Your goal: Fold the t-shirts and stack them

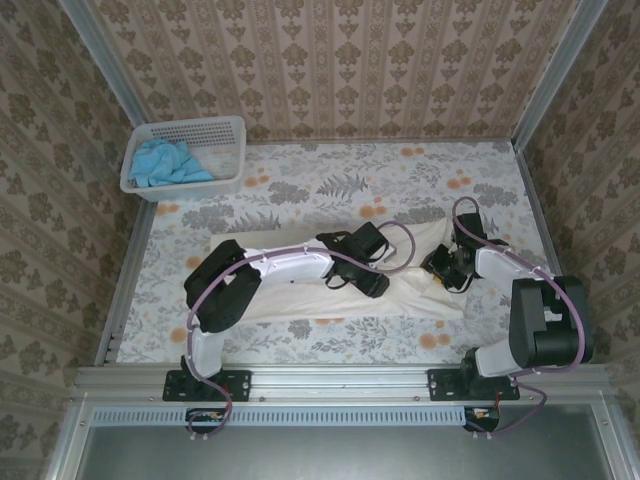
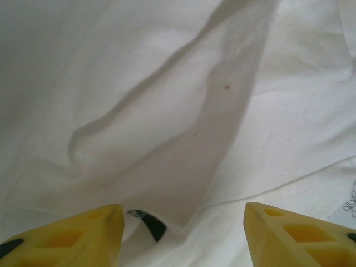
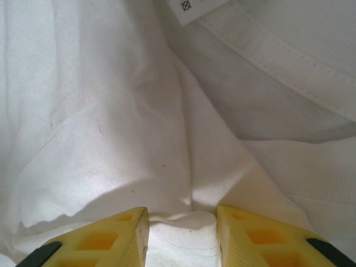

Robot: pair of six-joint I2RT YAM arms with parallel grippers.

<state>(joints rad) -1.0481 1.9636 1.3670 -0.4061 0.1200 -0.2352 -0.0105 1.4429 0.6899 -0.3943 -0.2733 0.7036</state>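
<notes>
Left gripper (image 1: pixel 362 275) is down over the middle of the cream-white t-shirt (image 1: pixel 290 300), and from the left wrist cam its yellow fingers (image 2: pixel 83 233) stand wide apart, nothing pinched. A loose raised fold of the cloth runs up and away from the gap between them, and there's a small dark bit (image 2: pixel 151 223) poking out from under the cloth edge just beside the left-hand finger.

Right gripper (image 1: pixel 442 268) sits just to the right of it, over the right end of the same shirt. On the right wrist cam the fingers (image 3: pixel 105 239) are much narrower, with the fabric lying in the gap between them — still open and closing, no pinch on the shirt yet. Past the fingers you can see the ribbed collar (image 3: pixel 278 50) and a white label (image 3: pixel 197 8) with a tiny printed symbol.

The cream shirt itself lies spread sideways across the near half of the floral table (image 1: pixel 330 190), rumpled under both arms.

Way back in the far left corner is the white perforated basket (image 1: pixel 190 127) — the sky-blue t-shirt (image 1: pixel 165 163) is crumpled inside it, well apart from both grippers.
</notes>
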